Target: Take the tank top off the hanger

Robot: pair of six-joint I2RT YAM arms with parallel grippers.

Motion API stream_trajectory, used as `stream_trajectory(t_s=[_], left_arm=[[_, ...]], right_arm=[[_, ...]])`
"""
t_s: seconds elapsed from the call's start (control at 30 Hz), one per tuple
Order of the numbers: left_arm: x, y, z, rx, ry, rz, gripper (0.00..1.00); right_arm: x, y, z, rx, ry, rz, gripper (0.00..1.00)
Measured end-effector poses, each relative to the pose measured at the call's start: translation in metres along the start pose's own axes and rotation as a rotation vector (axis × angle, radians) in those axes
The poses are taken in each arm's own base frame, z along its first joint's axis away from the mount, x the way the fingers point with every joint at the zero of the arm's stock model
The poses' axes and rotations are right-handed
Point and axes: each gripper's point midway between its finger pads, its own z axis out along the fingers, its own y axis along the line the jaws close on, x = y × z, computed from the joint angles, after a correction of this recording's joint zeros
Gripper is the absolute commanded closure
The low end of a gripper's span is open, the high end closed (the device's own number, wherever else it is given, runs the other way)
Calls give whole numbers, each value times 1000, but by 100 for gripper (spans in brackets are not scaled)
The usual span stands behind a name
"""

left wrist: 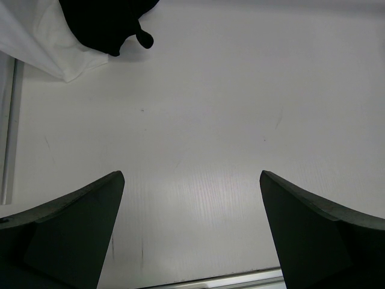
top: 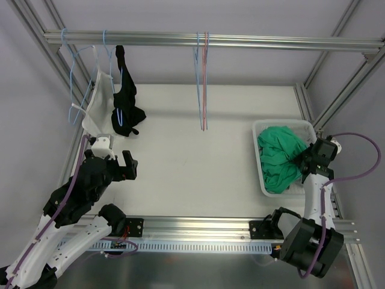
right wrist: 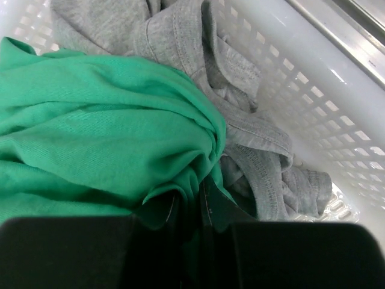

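A white tank top (top: 99, 99) and a black tank top (top: 125, 96) hang on blue hangers from the rail (top: 271, 42) at the back left. Their lower ends show at the top left of the left wrist view, the white one (left wrist: 30, 42) beside the black one (left wrist: 102, 21). My left gripper (top: 128, 164) is open and empty over bare table, below and in front of them (left wrist: 192, 177). My right gripper (top: 305, 161) is in the white basket (top: 260, 129), its jaws shut on a fold of a green garment (right wrist: 102, 138).
Two empty hangers (top: 202, 84), blue and pink, hang at the rail's middle. A grey garment (right wrist: 252, 138) lies under the green one against the basket's perforated wall (right wrist: 313, 102). Aluminium frame posts stand at both sides.
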Motion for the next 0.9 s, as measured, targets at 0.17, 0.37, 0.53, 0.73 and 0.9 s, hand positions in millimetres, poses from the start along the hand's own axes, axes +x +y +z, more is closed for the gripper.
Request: stream_trajectory(t_s=[0.17, 0.37, 0.53, 0.73, 0.9], left_arm=[[0, 0, 0, 0, 0, 0, 1], [0, 0, 0, 0, 0, 1, 1], [0, 0, 0, -1, 2, 1, 1], [0, -1, 1, -5, 12, 5, 1], [-32, -8, -6, -18, 13, -8, 2]], right_arm=[[6, -3, 9, 13, 23, 9, 52], [4, -7, 7, 31, 11, 0, 40], [-14, 2, -14, 6, -38, 2, 33], [-70, 26, -64, -57, -200, 6, 13], [-104, 50, -110, -159, -309, -9, 0]])
